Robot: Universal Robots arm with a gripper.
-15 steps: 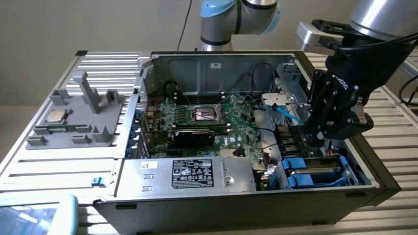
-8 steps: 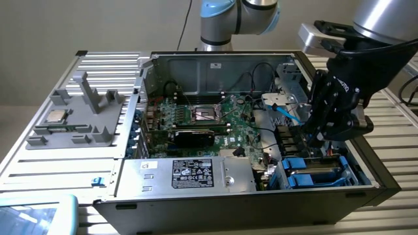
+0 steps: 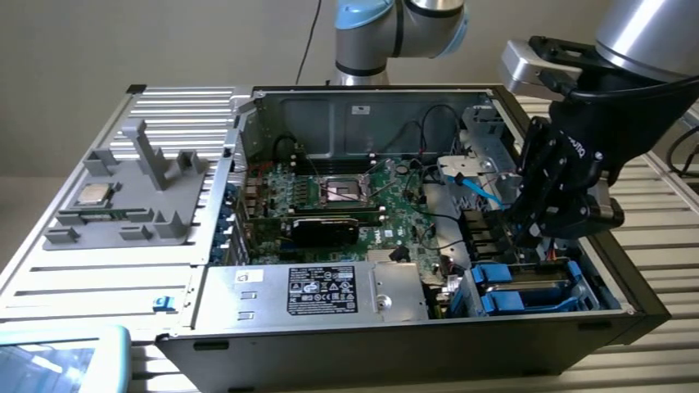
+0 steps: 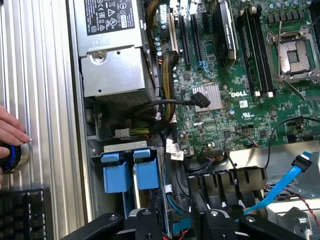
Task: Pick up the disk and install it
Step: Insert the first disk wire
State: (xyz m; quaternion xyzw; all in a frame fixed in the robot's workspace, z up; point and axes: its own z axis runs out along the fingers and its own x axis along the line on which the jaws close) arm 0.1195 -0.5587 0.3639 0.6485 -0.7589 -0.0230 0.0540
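Exterior view: PC case lies on its side on the ribbed surface, side panel off, so the board and bays are reachable from above. Grey fixture at centre-left of the frame carries a CPU chip, parked clear of the case. Silver box with black label sits at lower centre. End effector is low inside the case at right of the frame, over the drive bay. Blue carriers sit in that bay at lower right; the disk looks seated between them, grey top just showing. Judgement: the disk has not been picked up yet.

Wrist view: disk carrier tabs stand edge-up in the bay at lower centre, just beside the end effector, whose fingers run along the bottom edge. Jaws look partly open, about mid-width; I can't tell if they pinch the carrier or only stand next to it. A hand rests on a round button at far left, probably a stop within reach.
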